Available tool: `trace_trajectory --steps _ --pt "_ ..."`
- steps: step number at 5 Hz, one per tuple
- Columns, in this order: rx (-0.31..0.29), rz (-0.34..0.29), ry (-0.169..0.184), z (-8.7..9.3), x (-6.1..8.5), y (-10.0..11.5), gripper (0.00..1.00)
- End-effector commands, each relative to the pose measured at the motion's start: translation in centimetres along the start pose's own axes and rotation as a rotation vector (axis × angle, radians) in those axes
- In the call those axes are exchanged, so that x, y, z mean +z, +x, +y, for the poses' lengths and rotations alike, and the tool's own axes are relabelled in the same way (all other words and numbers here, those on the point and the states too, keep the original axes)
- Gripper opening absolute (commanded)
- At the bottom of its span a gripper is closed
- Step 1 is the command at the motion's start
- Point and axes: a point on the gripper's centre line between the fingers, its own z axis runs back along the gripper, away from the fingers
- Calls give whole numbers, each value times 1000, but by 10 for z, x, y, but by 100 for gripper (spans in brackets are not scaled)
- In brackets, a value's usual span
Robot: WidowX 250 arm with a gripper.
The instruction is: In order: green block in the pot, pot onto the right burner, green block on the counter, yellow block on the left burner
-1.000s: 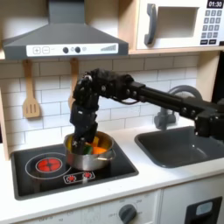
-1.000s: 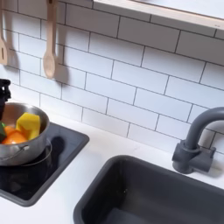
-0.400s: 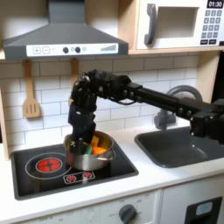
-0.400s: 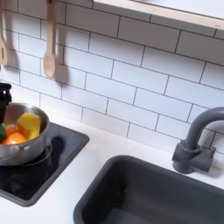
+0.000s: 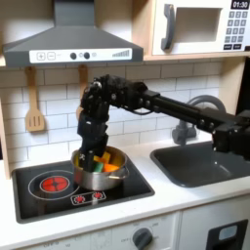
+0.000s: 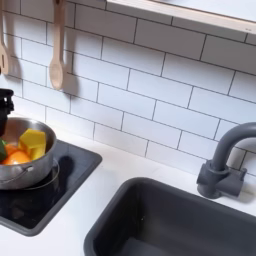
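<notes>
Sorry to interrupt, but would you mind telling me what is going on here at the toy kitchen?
A robot arm is reaching down into the pot, which sits on the black cooktop's burner on the first exterior view's right. Its gripper is down at the pot's rim, though whether it grips anything cannot be told. The yellow block lies inside the pot in the second exterior view.

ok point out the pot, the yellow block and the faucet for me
pot (image 6: pixel 30 172), second exterior view, on its silver outer wall
yellow block (image 6: pixel 34 140), second exterior view, on the cube's front face inside the pot
faucet (image 6: pixel 222 165), second exterior view, on its grey upright stem beside the sink
</notes>
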Motion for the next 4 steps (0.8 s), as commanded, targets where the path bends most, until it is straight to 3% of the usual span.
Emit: trace_trajectory --steps 1,4 --pt "-34 3 -13 -17 -2 -6 100" --pt "-19 -1 12 -13 -11 -6 100"
